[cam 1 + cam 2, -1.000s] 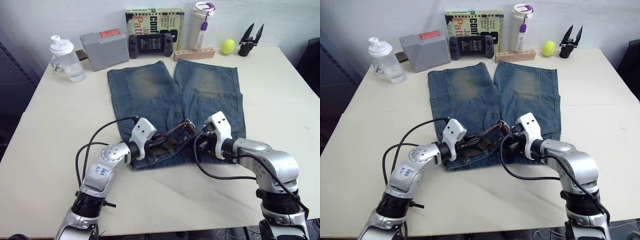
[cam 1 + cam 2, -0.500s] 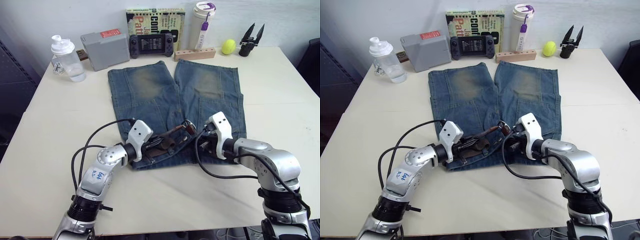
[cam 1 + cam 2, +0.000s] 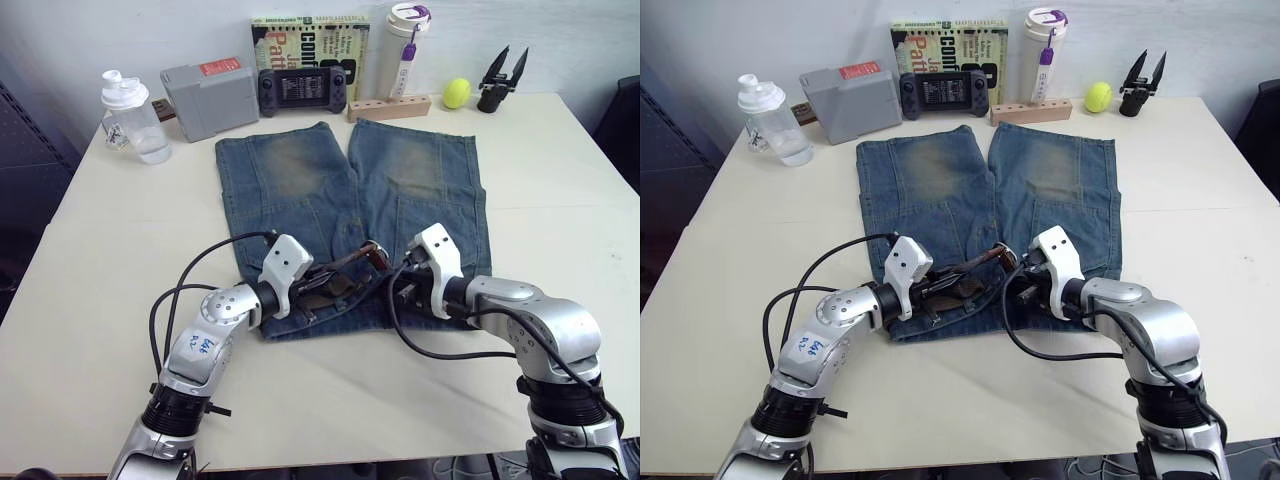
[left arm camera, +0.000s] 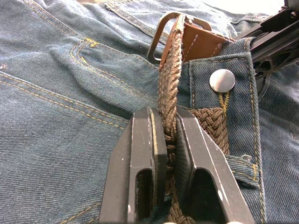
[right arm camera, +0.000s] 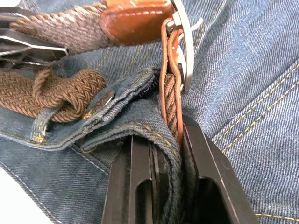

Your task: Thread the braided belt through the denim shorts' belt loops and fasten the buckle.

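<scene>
Braided belt (image 4: 169,88) lies at waistband front of denim shorts (image 3: 300,190), on table (image 3: 120,230). Left pincer (image 4: 169,140) clamped on woven strap; right pincer (image 5: 166,140) clamped on strap plus waistband fold below buckle (image 5: 184,32). Risk: opposing pulls bunch denim, strap slips off prong.

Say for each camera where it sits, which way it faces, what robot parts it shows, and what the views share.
Left and right eye views: head stereo pair, facing forward and down at the denim shorts on the table; both arms show.
Left wrist view: along the left gripper, shut on the braided belt below the buckle.
Right wrist view: along the right gripper, pinching the belt and waistband.
Shared: buckle and belt at the shorts' waistband.
</scene>
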Robot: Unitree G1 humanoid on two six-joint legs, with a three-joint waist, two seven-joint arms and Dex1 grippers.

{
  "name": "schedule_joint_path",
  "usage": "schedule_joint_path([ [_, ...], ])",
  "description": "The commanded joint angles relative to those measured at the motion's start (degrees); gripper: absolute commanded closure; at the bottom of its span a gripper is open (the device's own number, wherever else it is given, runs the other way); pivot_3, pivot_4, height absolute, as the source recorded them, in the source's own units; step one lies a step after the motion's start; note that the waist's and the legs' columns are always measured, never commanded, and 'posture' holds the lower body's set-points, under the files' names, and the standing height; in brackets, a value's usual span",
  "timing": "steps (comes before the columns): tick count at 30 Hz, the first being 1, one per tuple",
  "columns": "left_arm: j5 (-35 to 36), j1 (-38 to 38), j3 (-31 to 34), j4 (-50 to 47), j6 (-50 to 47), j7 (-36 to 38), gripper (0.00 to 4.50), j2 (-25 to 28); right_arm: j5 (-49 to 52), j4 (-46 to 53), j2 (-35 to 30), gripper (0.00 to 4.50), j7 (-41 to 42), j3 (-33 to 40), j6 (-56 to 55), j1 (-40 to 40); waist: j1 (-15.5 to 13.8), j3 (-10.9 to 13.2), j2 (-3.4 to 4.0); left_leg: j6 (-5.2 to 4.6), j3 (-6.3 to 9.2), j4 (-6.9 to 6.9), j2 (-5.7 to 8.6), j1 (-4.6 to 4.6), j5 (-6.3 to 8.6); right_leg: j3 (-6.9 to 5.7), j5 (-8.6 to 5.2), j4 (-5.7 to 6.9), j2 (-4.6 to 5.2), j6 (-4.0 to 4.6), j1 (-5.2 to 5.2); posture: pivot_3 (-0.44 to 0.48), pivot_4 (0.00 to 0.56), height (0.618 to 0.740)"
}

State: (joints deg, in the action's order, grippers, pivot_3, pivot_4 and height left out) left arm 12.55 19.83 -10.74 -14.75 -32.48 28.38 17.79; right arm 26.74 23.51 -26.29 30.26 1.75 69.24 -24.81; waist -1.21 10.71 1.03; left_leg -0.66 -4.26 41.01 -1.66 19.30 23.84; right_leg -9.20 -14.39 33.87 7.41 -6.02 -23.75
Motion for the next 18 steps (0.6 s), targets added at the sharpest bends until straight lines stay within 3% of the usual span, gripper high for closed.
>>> schedule_joint_path([
  [1,-0.1,0.7,-0.1,-0.6,0.2,0.2,4.47,-0.4,2.7,3.2,0.4,4.46,0.5,0.5,-0.3,-1.4,0.0,0.0,0.0,0.0,0.0,0.0,0.0,0.01,0.0,0.0,0.0,0.0,0.0,0.0,0.0,0.0,0.15,0.722],
  [14,-0.8,4.7,-0.3,2.5,2.4,0.2,4.47,-2.1,3.1,8.1,-6.2,4.46,4.1,-8.1,-0.8,1.4,-0.1,0.0,0.0,0.0,0.01,0.0,0.01,0.03,0.0,-0.02,0.0,-0.02,0.01,0.0,-0.01,0.0,0.15,0.722],
  [18,0.3,4.5,-2.4,1.0,4.4,4.0,4.47,-2.2,2.6,7.6,-5.8,4.46,2.9,-8.6,-1.3,1.3,-0.1,0.0,0.0,0.0,0.0,0.0,0.01,0.03,0.0,-0.02,0.0,-0.01,0.01,0.0,-0.01,0.0,0.15,0.722],
])
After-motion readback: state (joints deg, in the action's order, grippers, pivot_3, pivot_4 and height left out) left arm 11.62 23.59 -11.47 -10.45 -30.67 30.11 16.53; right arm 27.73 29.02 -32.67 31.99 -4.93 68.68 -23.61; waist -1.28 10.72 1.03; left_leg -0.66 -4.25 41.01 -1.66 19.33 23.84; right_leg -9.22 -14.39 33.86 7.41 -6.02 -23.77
